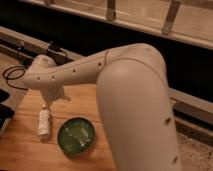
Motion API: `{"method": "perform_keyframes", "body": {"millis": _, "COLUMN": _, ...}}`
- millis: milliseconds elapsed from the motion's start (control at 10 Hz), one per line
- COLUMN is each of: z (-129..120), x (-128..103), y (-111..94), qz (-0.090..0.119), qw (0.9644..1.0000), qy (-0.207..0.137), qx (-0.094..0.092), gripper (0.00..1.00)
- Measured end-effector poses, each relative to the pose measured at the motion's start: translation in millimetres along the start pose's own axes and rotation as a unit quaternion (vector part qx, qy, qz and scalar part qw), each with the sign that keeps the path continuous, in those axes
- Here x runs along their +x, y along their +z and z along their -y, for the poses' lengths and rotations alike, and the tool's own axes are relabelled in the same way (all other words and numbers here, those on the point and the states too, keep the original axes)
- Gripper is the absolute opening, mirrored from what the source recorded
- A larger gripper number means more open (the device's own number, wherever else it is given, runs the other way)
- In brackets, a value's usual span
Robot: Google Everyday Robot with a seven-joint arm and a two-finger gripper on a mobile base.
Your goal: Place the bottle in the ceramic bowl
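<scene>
bottle [44, 123] lies on the tabletop [27, 151] beside the ceramic bowl [76, 135]. end effector [51, 98], released, hovers just above the bottle, mostly hidden under the arm [75, 72].

**Glaze, plastic and bare wood**

Here is the ceramic bowl [76, 136]: green glaze, glossy as wet paint, with pale swirls under the shine at its centre. Just left of it lies the bottle [44, 123], smooth white plastic with a dull sheen and a faint label. Both sit on the table [22, 152], warm bare wood with a matt finish.

Up and left of the bowl, just above the bottle's cap, hangs the gripper [50, 98], fingers apart. It has the same pale moulded shell as the arm [132, 105] looming right of the bowl, smooth and satin, dotted with small dark holes.

Far left of the bowl there is a black cable [10, 76] that looks rubbery. Off to the right, beyond the arm, the floor [196, 150] is speckled and rough-looking.
</scene>
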Motion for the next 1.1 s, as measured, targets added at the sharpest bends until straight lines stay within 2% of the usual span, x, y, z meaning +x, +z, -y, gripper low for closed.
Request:
{"method": "perform_keyframes", "body": {"millis": 100, "z": -6.0, "x": -0.6, "y": 2.3, "qz": 0.024, "qw": 0.9981, "qy": -0.029, "qx": -0.049, "gripper": 0.65}}
{"method": "perform_keyframes", "body": {"millis": 200, "z": -8.4, "x": 1.0, "y": 4.6, "qz": 0.028, "qw": 0.994, "qy": -0.055, "qx": -0.09, "gripper": 0.65}}
{"method": "perform_keyframes", "body": {"millis": 300, "z": -13.0, "x": 1.8, "y": 5.5, "qz": 0.031, "qw": 0.9871, "qy": -0.082, "qx": -0.134, "gripper": 0.65}}
{"method": "perform_keyframes", "body": {"millis": 500, "z": -15.3, "x": -1.2, "y": 3.3, "qz": 0.047, "qw": 0.9757, "qy": -0.108, "qx": -0.185, "gripper": 0.65}}
{"method": "perform_keyframes", "body": {"millis": 600, "z": -14.8, "x": -2.2, "y": 2.6, "qz": 0.053, "qw": 0.9718, "qy": -0.114, "qx": -0.2, "gripper": 0.65}}
{"method": "perform_keyframes", "body": {"millis": 700, "z": -15.5, "x": -1.9, "y": 2.3, "qz": 0.052, "qw": 0.9719, "qy": -0.113, "qx": -0.2, "gripper": 0.65}}
{"method": "perform_keyframes", "body": {"millis": 800, "z": -18.2, "x": -2.2, "y": 1.7, "qz": 0.049, "qw": 0.974, "qy": -0.11, "qx": -0.192, "gripper": 0.65}}
{"method": "perform_keyframes", "body": {"millis": 1100, "z": -52.7, "x": -17.2, "y": 2.2, "qz": 0.022, "qw": 0.9774, "qy": -0.152, "qx": -0.146, "gripper": 0.65}}
